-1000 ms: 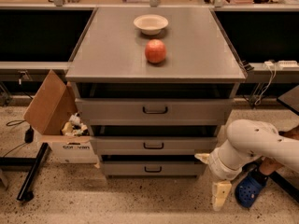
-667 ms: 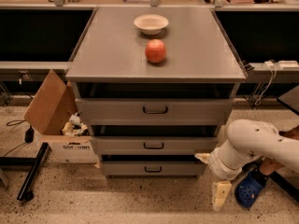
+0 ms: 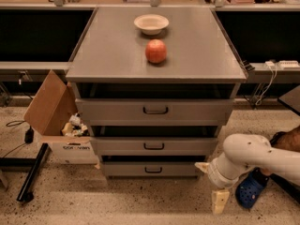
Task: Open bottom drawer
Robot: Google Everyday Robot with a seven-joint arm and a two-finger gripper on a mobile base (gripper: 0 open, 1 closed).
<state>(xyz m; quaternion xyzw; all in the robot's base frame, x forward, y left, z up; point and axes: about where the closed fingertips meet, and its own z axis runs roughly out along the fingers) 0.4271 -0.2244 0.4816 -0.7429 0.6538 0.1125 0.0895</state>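
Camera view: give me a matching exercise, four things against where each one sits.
Things:
1. apple
2. bowl
3. cardboard box
4. gripper

Places:
a. on the floor, left of the cabinet
b. low, just right of the bottom drawer
c. on the cabinet top, towards the back
d. on the cabinet top, nearer the drawer side

Pairs: 1-d, 2-c, 3-a, 4-b
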